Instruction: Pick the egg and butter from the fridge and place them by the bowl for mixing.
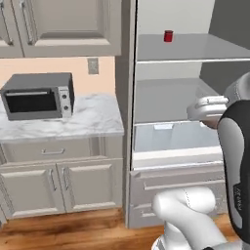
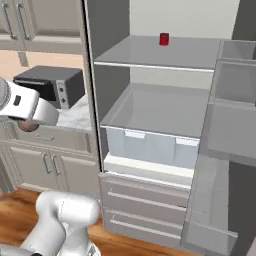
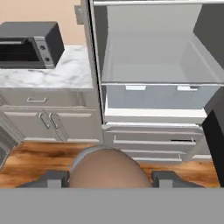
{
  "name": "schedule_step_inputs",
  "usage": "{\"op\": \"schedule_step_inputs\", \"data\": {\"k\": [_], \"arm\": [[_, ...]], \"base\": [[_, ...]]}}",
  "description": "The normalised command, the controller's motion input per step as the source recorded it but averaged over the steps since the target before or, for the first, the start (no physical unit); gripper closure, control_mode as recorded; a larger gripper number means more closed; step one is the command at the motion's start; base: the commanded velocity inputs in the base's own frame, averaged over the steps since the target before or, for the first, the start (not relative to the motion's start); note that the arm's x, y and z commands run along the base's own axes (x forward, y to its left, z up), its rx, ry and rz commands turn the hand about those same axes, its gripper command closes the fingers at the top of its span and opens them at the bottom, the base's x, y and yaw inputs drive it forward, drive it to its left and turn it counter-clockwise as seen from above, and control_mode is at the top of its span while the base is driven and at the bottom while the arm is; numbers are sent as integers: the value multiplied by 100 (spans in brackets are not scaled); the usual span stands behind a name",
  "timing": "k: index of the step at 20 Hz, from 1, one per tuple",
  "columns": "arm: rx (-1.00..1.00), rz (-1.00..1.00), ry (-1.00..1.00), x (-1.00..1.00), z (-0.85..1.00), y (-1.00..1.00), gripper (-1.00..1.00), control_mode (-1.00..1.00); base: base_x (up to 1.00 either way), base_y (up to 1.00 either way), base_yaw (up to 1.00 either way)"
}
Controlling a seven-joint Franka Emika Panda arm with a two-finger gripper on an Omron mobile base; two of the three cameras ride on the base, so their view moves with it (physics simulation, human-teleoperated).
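My gripper (image 3: 106, 186) is clamped on the egg (image 3: 108, 168): in the hand view the tan-brown oval sits right between my two dark fingertips (image 3: 52, 179), touching both and bulging up above them. In the right base view a small brown curve of the same egg (image 2: 27, 126) peeks out just under my white hand, which hangs in front of the marble table (image 2: 75, 114) and well to the left of the fridge (image 2: 160, 110). In the left base view my hand (image 1: 207, 110) sits before the open fridge (image 1: 180, 97), with a sliver of brown (image 1: 211, 124) beneath it. The fridge stands open beyond the egg, apart from it: pale grey shelves, a translucent bluish drawer (image 3: 159, 96) under the middle shelf, and grey drawer fronts lower down. A red can (image 1: 168, 36) stands on the upper shelf, far above and away from my gripper. To the left of the fridge a dark microwave (image 1: 39, 95) rests on the table, above beige cabinets (image 1: 53, 183), and the wooden floor (image 3: 43, 157) lies below the egg in the hand view.
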Motion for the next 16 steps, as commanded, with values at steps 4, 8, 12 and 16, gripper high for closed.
{"op": "schedule_step_inputs", "data": {"k": [4,8,12,16], "arm": [[0,0,0,0,0,0,100,100],[0,0,0,0,0,0,100,100],[0,0,0,0,0,0,100,100],[0,0,0,0,0,0,100,100]], "base": [[-43,100,52],[43,70,61],[94,16,55],[99,-4,46]]}}
